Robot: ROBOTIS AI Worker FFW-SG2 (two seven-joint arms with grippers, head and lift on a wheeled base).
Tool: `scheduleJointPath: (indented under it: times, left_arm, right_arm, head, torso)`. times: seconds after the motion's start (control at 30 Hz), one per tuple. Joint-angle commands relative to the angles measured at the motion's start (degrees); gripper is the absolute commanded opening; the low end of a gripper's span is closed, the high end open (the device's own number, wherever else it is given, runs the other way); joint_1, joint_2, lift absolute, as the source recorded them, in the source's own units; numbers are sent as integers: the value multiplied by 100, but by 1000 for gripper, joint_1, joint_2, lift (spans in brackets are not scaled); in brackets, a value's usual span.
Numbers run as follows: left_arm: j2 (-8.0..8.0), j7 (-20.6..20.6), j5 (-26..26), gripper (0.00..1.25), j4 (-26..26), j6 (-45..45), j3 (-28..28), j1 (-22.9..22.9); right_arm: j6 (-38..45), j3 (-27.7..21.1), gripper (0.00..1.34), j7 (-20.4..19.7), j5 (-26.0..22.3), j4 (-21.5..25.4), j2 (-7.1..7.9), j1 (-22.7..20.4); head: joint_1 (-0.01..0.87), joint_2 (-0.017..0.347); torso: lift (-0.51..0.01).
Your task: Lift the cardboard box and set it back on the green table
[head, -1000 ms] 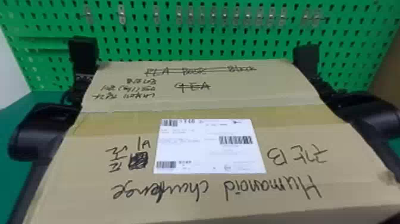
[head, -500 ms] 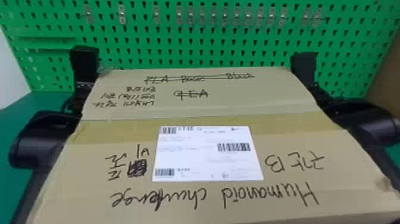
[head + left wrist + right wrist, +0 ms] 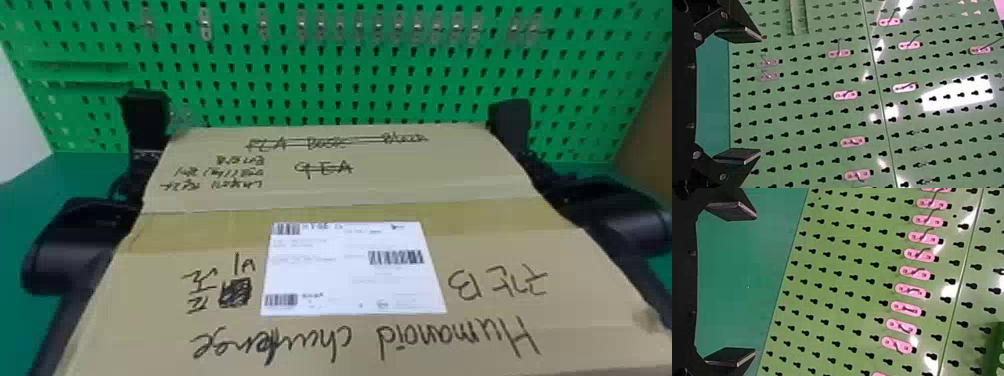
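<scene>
Cardboard box (image 3: 310, 195): showed a broad face upward between left hand (image 3: 145, 117) and right hand (image 3: 510, 122), filling the middle of the head view and running out past the edge at six o'clock. Had left arm (image 3: 75, 245) close alongside at nine o'clock and right arm (image 3: 615, 215) at three. From the box's middle, found left hand toward ten o'clock and right hand toward two, each just beside a far corner. Could not tell touching from merely close there, nor raised from resting underneath. In the wrist views, saw left hand spread wide, and right hand likewise wide, with fingers (image 3: 742, 35) well apart on the left and fingers (image 3: 732, 211) well apart on the right. Saw on the cardboard a white label (image 3: 352, 270) near the middle, a band of tape (image 3: 475, 215) running from nine to three just beyond, and dark handwriting toward twelve, three, six and nine of the label. Made out green worktop (image 3: 65, 172) past the box at nine to ten o'clock, and again toward two. Beyond, at twelve, met an upright green pegboard (image 3: 330, 95) with a row of small hooks (image 3: 359, 27) high up.
</scene>
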State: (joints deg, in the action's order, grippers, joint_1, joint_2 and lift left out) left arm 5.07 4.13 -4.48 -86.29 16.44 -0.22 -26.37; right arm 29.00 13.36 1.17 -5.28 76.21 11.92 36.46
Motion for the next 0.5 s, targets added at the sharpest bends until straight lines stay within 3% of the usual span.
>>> scheduleJointPath:
  times: [0.0, 0.47]
  left_arm:
    - [-7, 0, 0, 1003, -1, 0, 31, 35]
    - [125, -9, -18, 1003, -54, 0, 40, 70]
  right_arm:
    - [0, -27, 1250, -2, 0, 17, 29, -43]
    - [9, -185, 1252, 6, 35, 96, 223, -157]
  head:
    - [566, 54]
    - [566, 54]
  torso:
    - [-183]
    - [-183]
